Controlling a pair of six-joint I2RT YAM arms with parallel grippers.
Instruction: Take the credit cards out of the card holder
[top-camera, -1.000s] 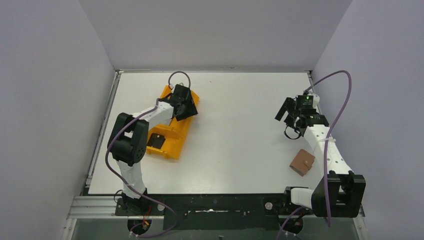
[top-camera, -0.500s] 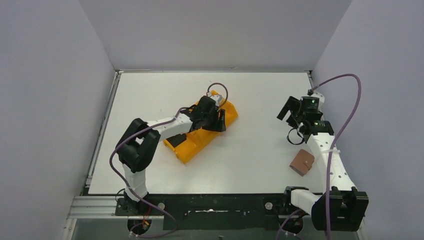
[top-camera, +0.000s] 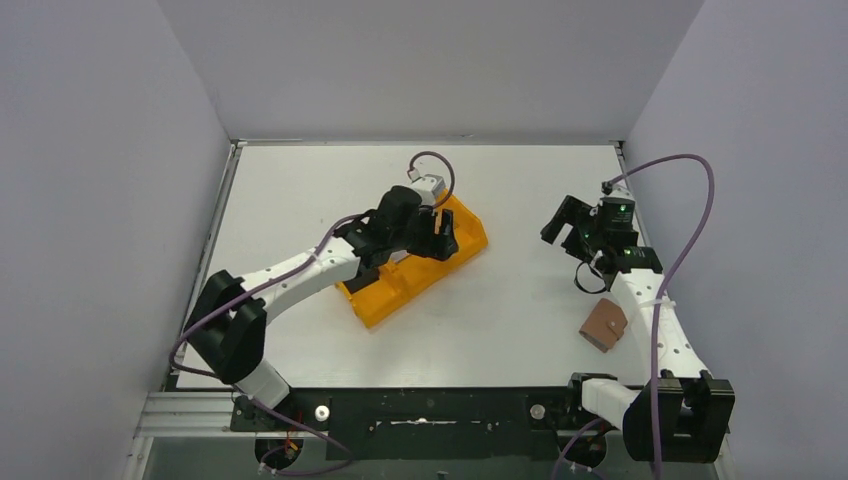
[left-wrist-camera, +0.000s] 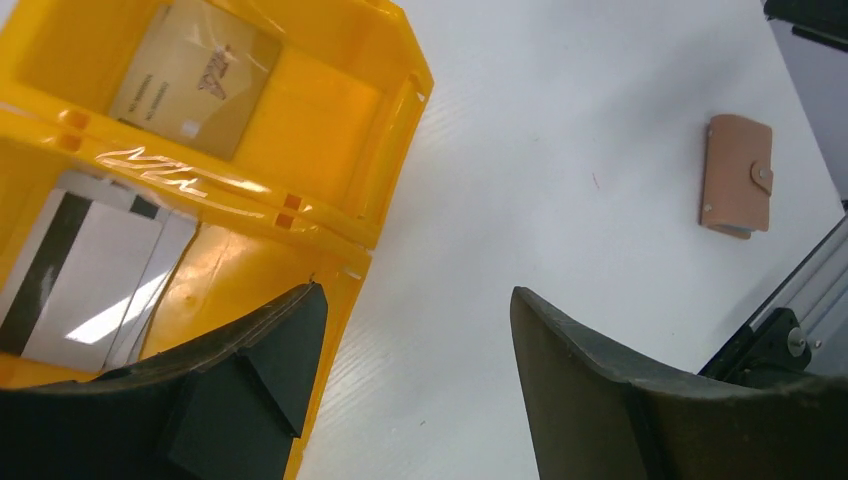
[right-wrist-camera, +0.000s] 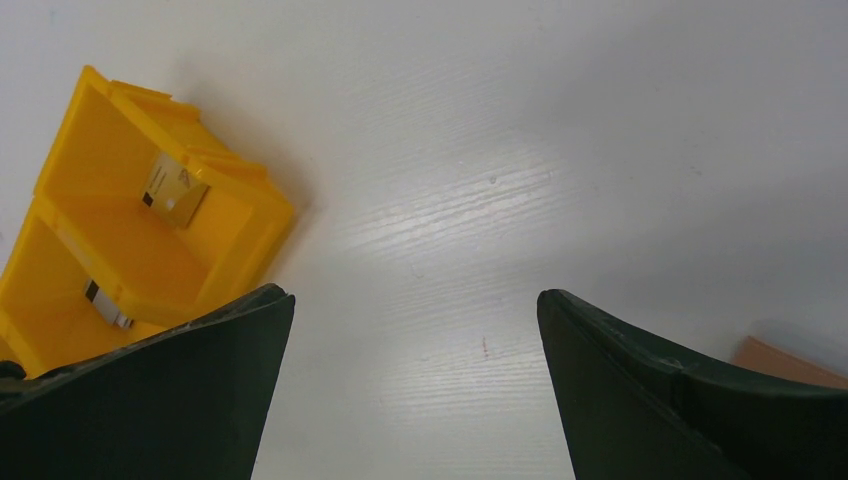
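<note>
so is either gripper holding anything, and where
Nothing is clamped. The left gripper's open jaws hang empty above the orange tray; the right gripper hangs open, empty.

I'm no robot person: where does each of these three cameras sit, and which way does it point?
Top external: high behind the robot, looking down on the table; left arm and right arm show whole.
Left wrist: on the left arm, looking past the open left gripper at the orange tray and card holder.
Right wrist: on the right arm, looking past the open right gripper at the table.
Shared: both wrist views catch the orange tray and card holder.
</note>
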